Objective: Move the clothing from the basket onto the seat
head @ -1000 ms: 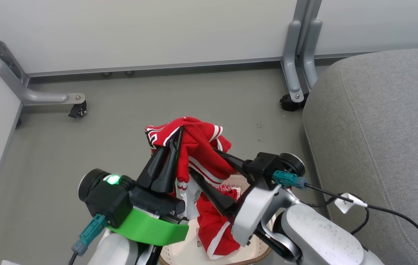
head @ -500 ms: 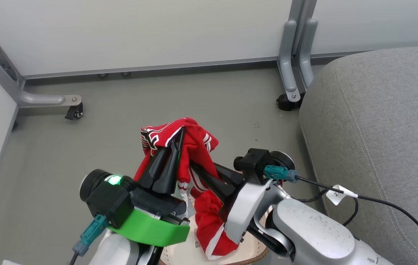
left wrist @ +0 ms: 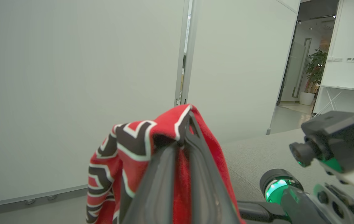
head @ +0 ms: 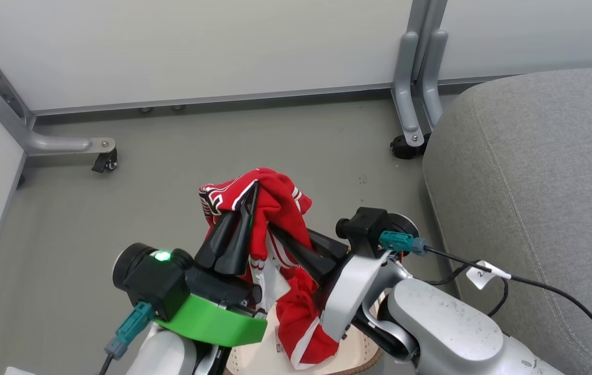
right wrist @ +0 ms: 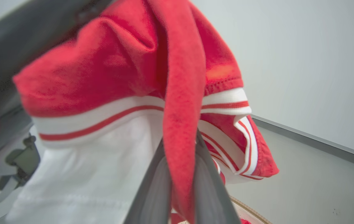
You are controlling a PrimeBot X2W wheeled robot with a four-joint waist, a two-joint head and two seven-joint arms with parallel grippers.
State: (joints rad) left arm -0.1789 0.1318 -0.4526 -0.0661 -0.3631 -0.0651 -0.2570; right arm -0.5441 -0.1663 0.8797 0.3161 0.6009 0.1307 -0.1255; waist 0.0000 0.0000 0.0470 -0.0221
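1. Hand check: found left hand [head: 250, 194] pressed together on a raised fold of clothing [head: 277, 205]; found right hand [head: 275, 230] likewise pinching the same red bundle just beside it.
2. Located clothing lifted above basket [head: 251, 357], lower end hanging over its floor; none seen on seat [head: 535, 182].
3. Judged main risk: dragging the hanging tail across the basket rim and shifting or tipping the basket, caused by swinging right before lifting clear.
4. Judged second risk: dropping a garment onto floor [head: 171, 172], caused by thin pinches on slack cloth.
5. Noted cable [head: 535, 286] trailing beside right arm near seat edge; could snag.
6. Noted open floor ahead and left; seat's rounded edge close on right; caster leg [head: 405, 143] beyond, well apart.
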